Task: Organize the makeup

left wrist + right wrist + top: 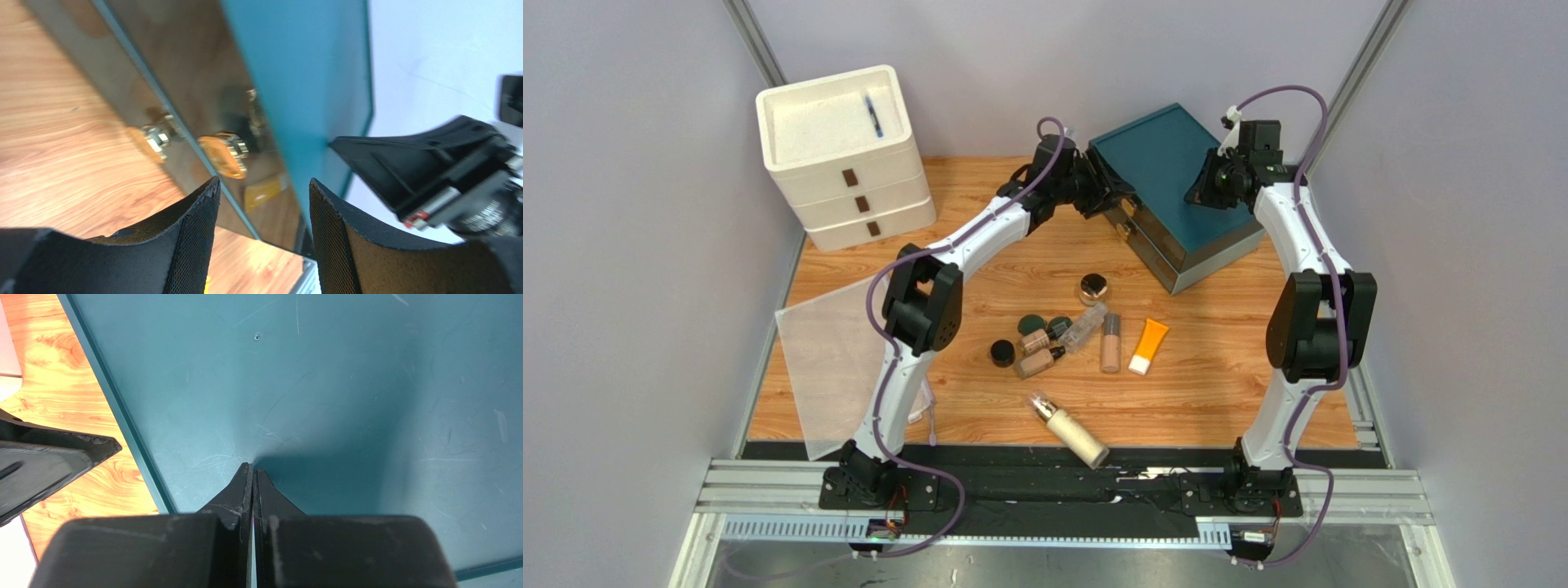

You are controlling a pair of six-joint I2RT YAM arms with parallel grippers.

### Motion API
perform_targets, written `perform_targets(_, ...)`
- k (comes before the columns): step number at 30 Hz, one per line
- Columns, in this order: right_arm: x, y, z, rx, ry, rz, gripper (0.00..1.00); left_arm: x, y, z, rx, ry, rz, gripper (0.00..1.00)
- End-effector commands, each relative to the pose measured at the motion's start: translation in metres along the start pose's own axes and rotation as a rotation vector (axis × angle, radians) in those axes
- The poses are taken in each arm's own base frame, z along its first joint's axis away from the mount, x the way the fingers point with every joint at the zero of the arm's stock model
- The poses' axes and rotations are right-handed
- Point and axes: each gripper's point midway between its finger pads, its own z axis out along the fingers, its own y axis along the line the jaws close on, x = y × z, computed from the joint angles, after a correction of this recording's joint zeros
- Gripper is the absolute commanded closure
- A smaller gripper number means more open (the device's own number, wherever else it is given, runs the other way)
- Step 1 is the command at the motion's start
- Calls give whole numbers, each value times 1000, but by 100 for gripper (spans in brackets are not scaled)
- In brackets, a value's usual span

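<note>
The left arm reaches from its base across the desk, elbow raised, forearm stretched toward the left front corner of the teal case. Its left end effector is released: in the wrist view the two padded fingers stand apart with nothing between them, aimed at the case's glossy front, where two gold knobs sit one beside the other. The right arm rises steeply, bends at the elbow and leans in over the case's right side. Its right end effector is clenched, the fingers pressed flat together and empty, their tips low over the case's scratched lid near its left edge. Whether they touch the lid cannot be told.

The makeup lies loose on the wooden desk, just in front of the teal case and apart from it. Nearest the case is a gold-lidded jar. Beyond it are a clear bottle, a beige bottle and an orange tube. Further to the left are two dark green compacts, two more beige bottles and a black jar. A cream pump bottle lies farthest from the case, on its side.

Well to the left of the case stands a white drawer unit with a blue pen on top. A translucent sheet overhangs the desk's left edge. Plain grey walls close in the desk.
</note>
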Motion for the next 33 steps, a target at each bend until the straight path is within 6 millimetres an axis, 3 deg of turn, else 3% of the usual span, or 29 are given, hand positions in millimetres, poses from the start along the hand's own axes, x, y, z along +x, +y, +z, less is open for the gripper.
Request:
perform_targets(1, 85, -25, 24, 69, 289, 55, 100, -17, -24, -24, -31, -59, 50, 39)
perform_targets(11, 85, -25, 26, 70, 293, 51, 100, -13, -11, -2, -49, -37, -8, 39)
perform_targets(13, 86, -25, 27, 69, 296, 52, 100, -16, -17, -1, -47, -42, -8, 40)
perform_targets(14, 86, -25, 27, 68, 298, 55, 100, -12, -9, 3, -69, -30, -9, 40)
perform_targets(25, 86, -26, 29, 68, 301, 52, 100, -8, 5, -1, -127, -39, 6, 44)
perform_targets(33, 88, -26, 32, 63, 311, 56, 100, 5, 19, 11, -161, 2, -19, 46)
